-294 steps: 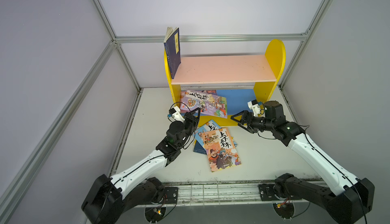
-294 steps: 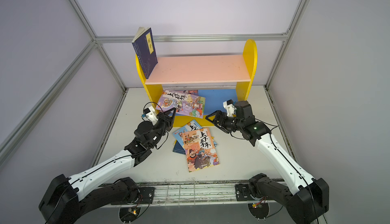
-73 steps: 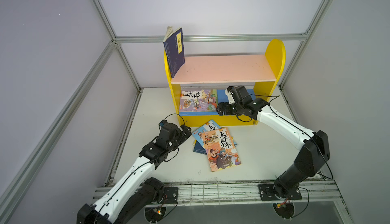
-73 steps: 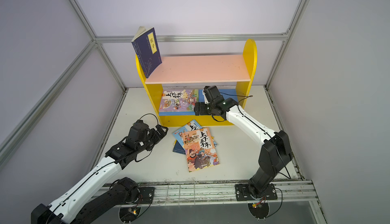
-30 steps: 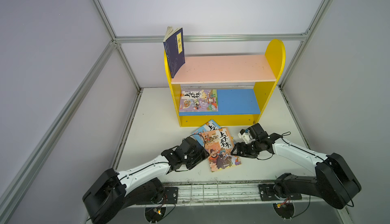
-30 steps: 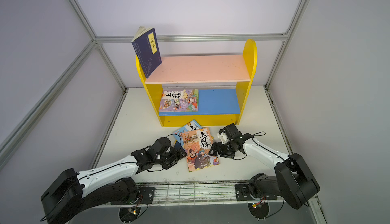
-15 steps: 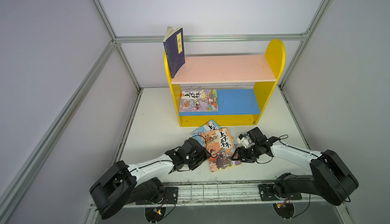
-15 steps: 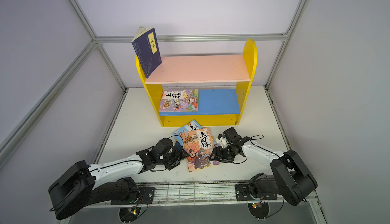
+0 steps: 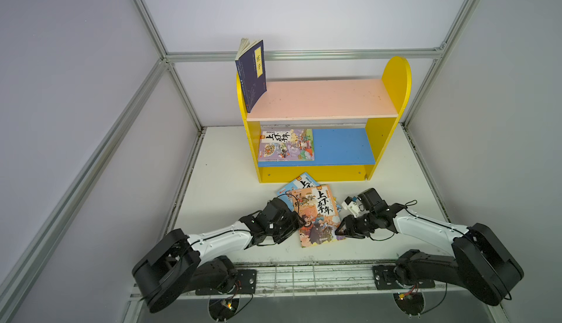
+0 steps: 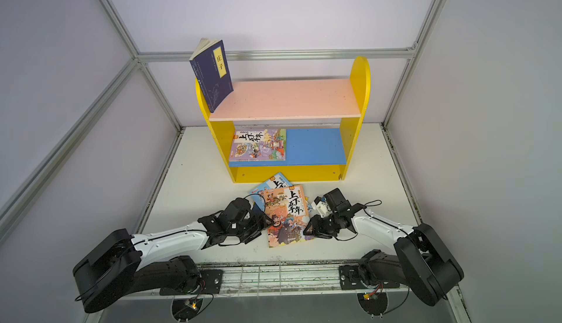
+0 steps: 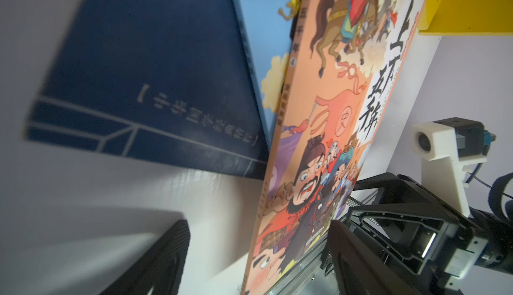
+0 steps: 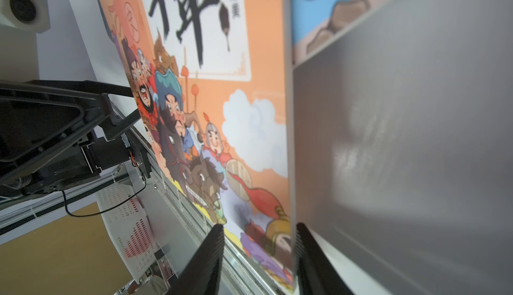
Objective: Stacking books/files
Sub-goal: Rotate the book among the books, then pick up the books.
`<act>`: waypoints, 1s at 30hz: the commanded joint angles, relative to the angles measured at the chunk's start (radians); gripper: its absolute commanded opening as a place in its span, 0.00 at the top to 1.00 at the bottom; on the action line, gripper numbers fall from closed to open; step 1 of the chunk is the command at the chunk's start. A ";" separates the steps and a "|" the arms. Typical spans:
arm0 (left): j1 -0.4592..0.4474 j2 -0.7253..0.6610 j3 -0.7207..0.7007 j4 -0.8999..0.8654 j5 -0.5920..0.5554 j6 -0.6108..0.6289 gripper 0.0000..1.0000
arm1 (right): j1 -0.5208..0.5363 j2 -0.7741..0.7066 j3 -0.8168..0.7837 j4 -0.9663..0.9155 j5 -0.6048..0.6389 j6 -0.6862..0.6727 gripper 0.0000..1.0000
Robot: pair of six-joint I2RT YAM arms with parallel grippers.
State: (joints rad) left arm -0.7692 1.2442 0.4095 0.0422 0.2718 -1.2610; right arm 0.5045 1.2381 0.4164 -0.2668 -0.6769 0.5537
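Observation:
An orange cartoon-cover book [image 9: 317, 215] [image 10: 287, 215] lies on top of a small pile in front of the shelf. Under it are a light blue book [image 9: 301, 181] and a navy book [image 11: 144, 71]. My left gripper [image 9: 299, 222] [image 11: 255, 252] is open, with one finger on each side of the orange book's left edge. At the right edge my right gripper [image 9: 339, 230] [image 12: 258, 252] has one finger under the book. The other finger stands a gap above the cover. A purple book [image 9: 286, 145] lies on the lower shelf. Another navy book [image 9: 252, 75] leans upright on the top shelf.
The yellow bookshelf [image 9: 395, 78] stands at the back with a pink top board and a blue lower board, bare on its right half. The table's front rail [image 9: 304, 272] runs under the bases of both arms. Frame posts and grey walls close in both sides.
Both grippers have moved down from the shelf to the orange book's edges. The right gripper's jaws have narrowed around the right edge. The purple book, askew before, now lies straight on the lower shelf.

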 commanded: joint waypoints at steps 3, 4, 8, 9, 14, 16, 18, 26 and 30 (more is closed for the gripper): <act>0.000 -0.002 -0.020 0.038 -0.008 0.002 0.17 | 0.035 0.051 -0.018 0.117 -0.033 0.050 0.57; 0.000 -0.004 -0.024 0.039 -0.007 0.000 0.18 | 0.046 0.064 -0.015 0.126 -0.024 0.058 0.59; 0.001 -0.016 -0.033 0.044 -0.012 -0.006 0.18 | 0.073 0.072 -0.001 0.112 0.036 0.078 0.78; 0.001 -0.020 -0.035 0.044 -0.013 -0.008 0.18 | 0.073 0.069 -0.003 0.114 0.041 0.082 0.83; 0.000 -0.047 -0.055 0.087 -0.021 -0.028 0.18 | 0.074 0.016 -0.013 0.080 0.074 0.097 1.00; 0.000 -0.051 -0.054 0.101 -0.015 -0.029 0.18 | 0.073 0.003 -0.014 0.059 0.074 0.094 1.00; 0.000 -0.046 -0.049 0.124 0.001 -0.028 0.18 | 0.074 -0.007 -0.022 0.053 0.067 0.097 1.00; -0.001 -0.041 -0.045 0.186 0.041 -0.052 0.22 | 0.070 -0.141 -0.083 0.141 -0.040 0.200 1.00; 0.001 -0.049 -0.068 0.235 0.047 -0.075 0.22 | 0.029 -0.263 -0.100 0.117 -0.096 0.230 1.00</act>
State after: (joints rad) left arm -0.7692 1.1999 0.3580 0.2066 0.3023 -1.3106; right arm 0.5602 1.0462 0.3271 -0.1680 -0.7116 0.7425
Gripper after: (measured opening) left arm 0.784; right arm 0.087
